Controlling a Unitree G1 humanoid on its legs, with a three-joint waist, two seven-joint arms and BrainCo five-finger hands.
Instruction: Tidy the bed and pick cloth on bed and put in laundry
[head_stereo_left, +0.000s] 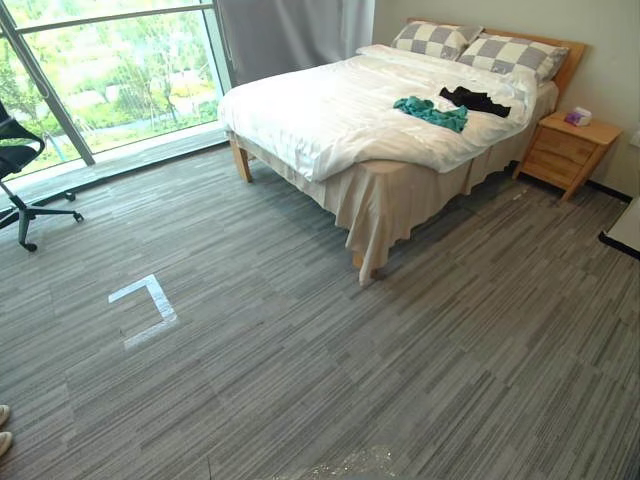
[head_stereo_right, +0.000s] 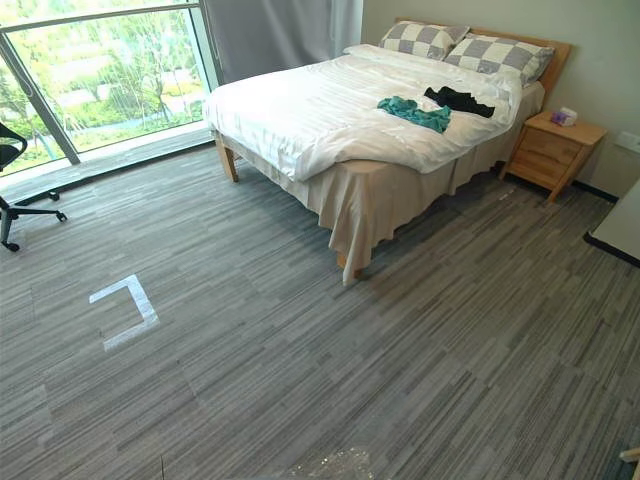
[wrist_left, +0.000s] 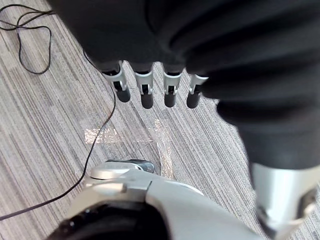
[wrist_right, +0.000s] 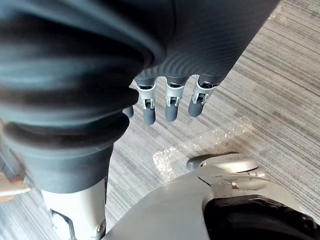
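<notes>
On the wooden bed (head_stereo_left: 320, 115), upon its rumpled white duvet below two checked pillows (head_stereo_left: 432, 40), lie a crumpled teal cloth (head_stereo_left: 432, 113) and a black cloth (head_stereo_left: 476, 100), close together. Over striped grey carpet (head_stereo_left: 400, 380), the left hand (wrist_left: 146, 94) and right hand (wrist_right: 171, 104) hang with relaxed fingers, empty.
</notes>
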